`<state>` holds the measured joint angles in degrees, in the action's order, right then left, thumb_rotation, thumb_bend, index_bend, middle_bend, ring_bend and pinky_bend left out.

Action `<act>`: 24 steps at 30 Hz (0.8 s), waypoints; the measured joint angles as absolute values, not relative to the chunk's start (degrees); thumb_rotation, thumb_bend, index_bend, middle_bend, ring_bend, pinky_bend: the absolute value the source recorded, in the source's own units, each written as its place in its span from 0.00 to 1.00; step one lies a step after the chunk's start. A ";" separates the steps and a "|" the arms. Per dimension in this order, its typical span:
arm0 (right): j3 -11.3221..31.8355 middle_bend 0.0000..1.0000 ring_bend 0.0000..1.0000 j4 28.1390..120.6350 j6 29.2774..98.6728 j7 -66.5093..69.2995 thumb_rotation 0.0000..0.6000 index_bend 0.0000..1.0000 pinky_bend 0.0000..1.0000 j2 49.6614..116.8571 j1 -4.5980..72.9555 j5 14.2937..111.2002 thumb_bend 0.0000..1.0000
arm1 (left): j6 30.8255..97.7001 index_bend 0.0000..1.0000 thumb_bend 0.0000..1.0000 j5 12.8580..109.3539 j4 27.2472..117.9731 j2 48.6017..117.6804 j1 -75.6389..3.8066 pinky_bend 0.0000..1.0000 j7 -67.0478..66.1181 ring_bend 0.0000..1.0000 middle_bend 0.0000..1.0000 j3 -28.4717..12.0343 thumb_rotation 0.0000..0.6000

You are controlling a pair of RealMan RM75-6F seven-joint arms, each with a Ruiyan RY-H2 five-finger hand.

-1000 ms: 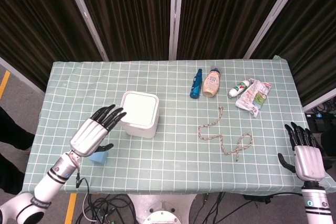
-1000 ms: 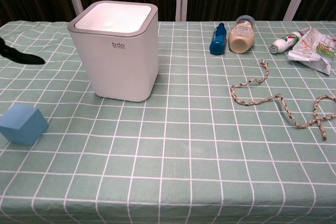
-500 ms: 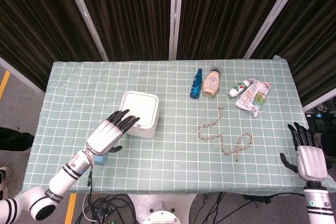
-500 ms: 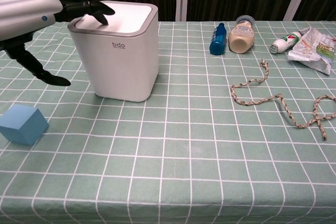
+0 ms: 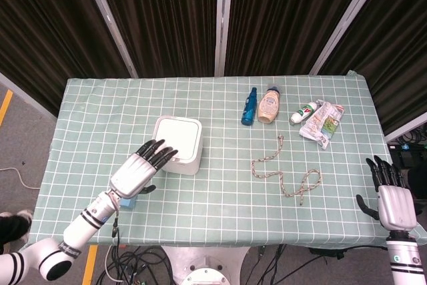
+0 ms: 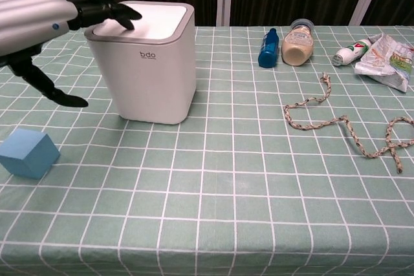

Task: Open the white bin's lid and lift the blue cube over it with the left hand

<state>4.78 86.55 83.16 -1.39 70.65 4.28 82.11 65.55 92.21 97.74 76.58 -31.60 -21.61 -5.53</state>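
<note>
While the white bin (image 6: 152, 61) stands upright on the counter (image 6: 246, 179) with its lid (image 5: 177, 132) closed, the left hand (image 5: 138, 169) holds nothing, its spread fingertips (image 6: 123, 14) at the lid's near-left edge. Blue cube (image 6: 27, 152) rests on the counter beside the bin. Right hand (image 5: 391, 199) is open and empty, well apart.

A white plastic bin with a grey rim (image 6: 153, 72) stands upright toward the tabletop's left side, its lid (image 5: 177, 132) closed. A small blue foam cube (image 6: 27, 153) sits tilted near the front left corner.
</note>
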 measured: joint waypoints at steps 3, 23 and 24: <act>4.79 0.00 0.00 86.65 83.30 -1.40 1.00 0.00 0.00 70.61 4.22 82.17 0.23 | 69.29 0.06 0.04 92.81 99.02 75.20 -30.39 0.13 -21.83 0.00 0.18 -5.93 1.00; 4.86 0.00 0.00 88.68 83.51 -3.03 1.00 0.00 0.00 69.87 4.61 82.91 0.23 | 73.13 0.10 0.04 87.19 97.22 71.54 -17.80 0.20 -9.83 0.04 0.18 3.13 1.00; 4.89 0.00 0.00 88.87 83.51 -3.17 1.00 0.00 0.00 69.72 4.62 82.85 0.23 | 72.45 0.10 0.04 87.23 96.68 72.15 -17.94 0.20 -9.72 0.04 0.18 3.28 1.00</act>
